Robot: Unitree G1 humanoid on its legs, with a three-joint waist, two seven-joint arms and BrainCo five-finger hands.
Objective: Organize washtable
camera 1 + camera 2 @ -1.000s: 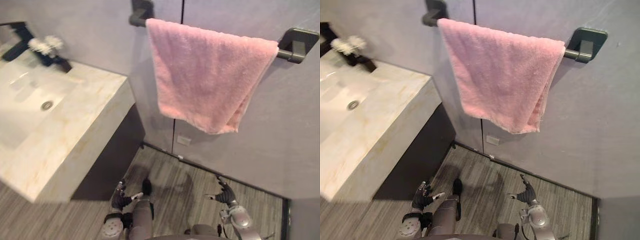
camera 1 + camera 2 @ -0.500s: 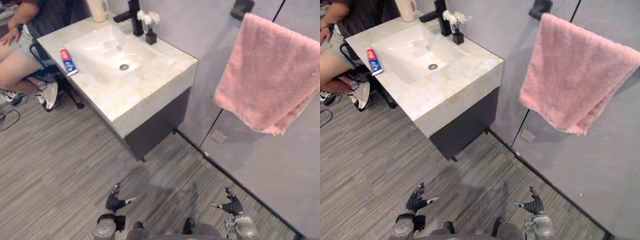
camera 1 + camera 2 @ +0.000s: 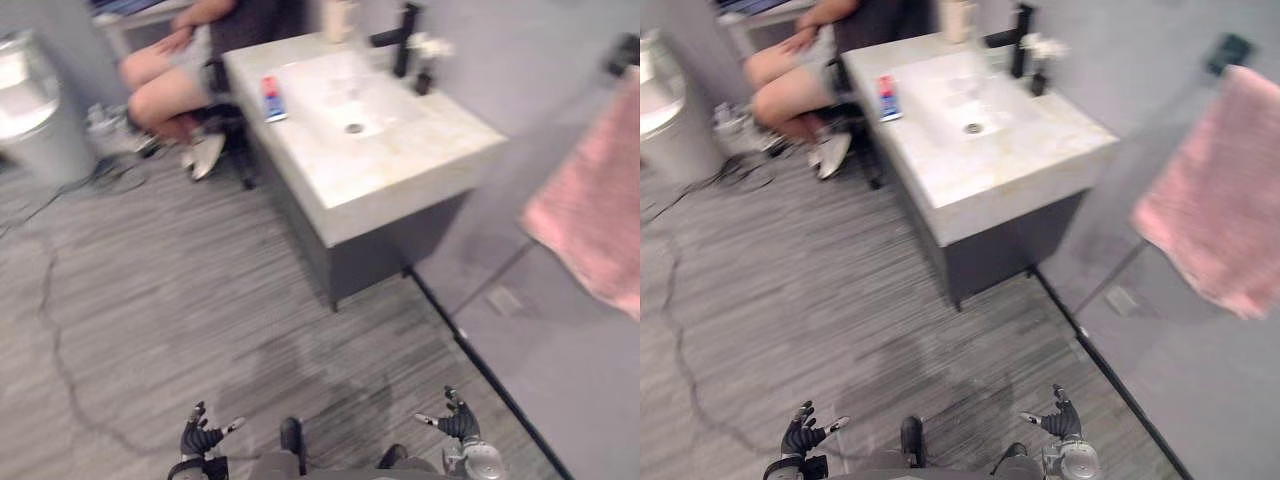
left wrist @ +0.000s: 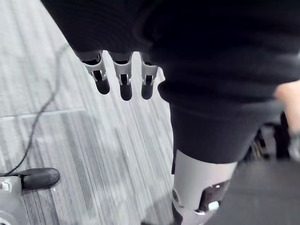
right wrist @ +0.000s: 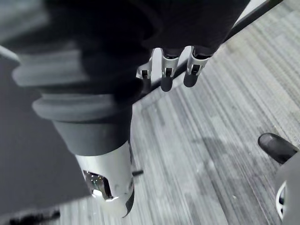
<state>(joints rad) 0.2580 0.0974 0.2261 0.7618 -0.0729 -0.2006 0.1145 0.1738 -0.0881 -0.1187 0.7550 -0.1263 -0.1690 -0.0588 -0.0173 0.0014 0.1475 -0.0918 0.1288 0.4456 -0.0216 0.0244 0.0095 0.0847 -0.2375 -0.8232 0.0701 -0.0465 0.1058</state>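
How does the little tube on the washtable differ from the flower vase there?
The tube lies flat on the side nearer the seated person; the flower vase stands upright beside the black faucet. The tube is red, white and blue; the vase is dark with white blooms. Both rest on the pale top of the washtable.

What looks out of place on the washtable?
The toothpaste tube lies flat on the edge of the washtable beside the basin, apart from the cup, faucet and flower vase lined along the back. Nothing looks spilled or damaged.
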